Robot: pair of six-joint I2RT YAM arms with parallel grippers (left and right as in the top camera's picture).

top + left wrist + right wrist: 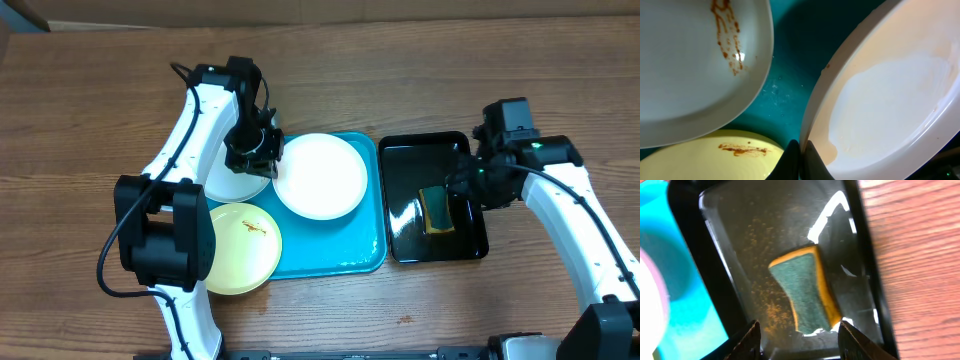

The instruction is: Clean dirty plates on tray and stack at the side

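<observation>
Wooden table (80,120), brown smear (727,40) on white plate (685,85), seen only from left wrist

Count in progress. One white plate (320,176), a second white plate (222,183) and one pale yellow plate (243,250) are making three. One turquoise tray (345,258) and one black tray (402,150) are making two trays. One sponge (437,211) is showing. Left hand (262,158) and right hand (458,188) are making two.

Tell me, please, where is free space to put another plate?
Bare table lies left of the left arm and on the near side of the black tray. On the turquoise tray the right half is free, under the held white plate; the other white plate and yellow plate crowd the rest. The sponge lies in the black tray.
</observation>
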